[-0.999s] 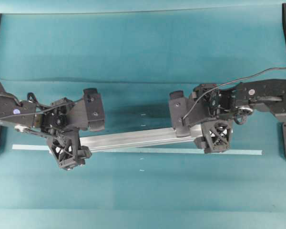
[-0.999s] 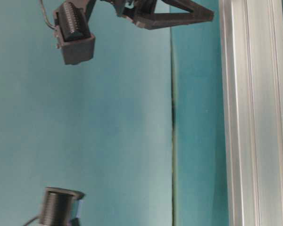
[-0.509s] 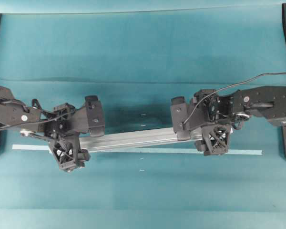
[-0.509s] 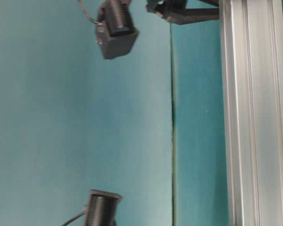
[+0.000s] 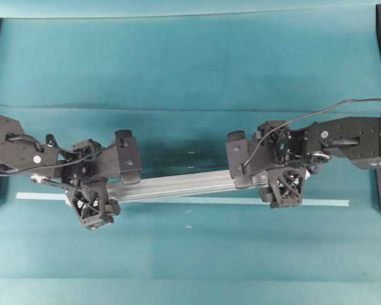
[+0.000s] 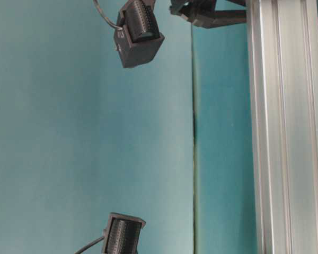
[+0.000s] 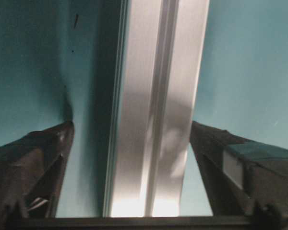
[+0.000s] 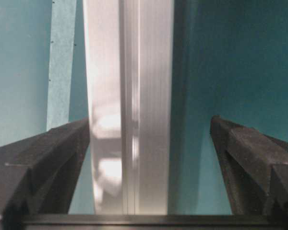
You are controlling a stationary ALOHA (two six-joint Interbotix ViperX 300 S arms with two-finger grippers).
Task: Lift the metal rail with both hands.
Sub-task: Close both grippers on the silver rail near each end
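Silver and grooved, the metal rail (image 5: pixel 178 185) lies on the teal counter (image 5: pixel 190 63), running left to right just beyond a pale-blue tape strip (image 5: pixel 317 203). At its left end the left hand (image 5: pixel 105 187) straddles it with fingers (image 7: pixel 31 163) spread open, one on each side. Near the right end the right hand (image 5: pixel 263 180) does likewise, fingers (image 8: pixel 252 158) apart and not clamped on the rail.

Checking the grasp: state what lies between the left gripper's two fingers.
The grooved silver metal rail runs between the left gripper's black fingers, per the left wrist view.
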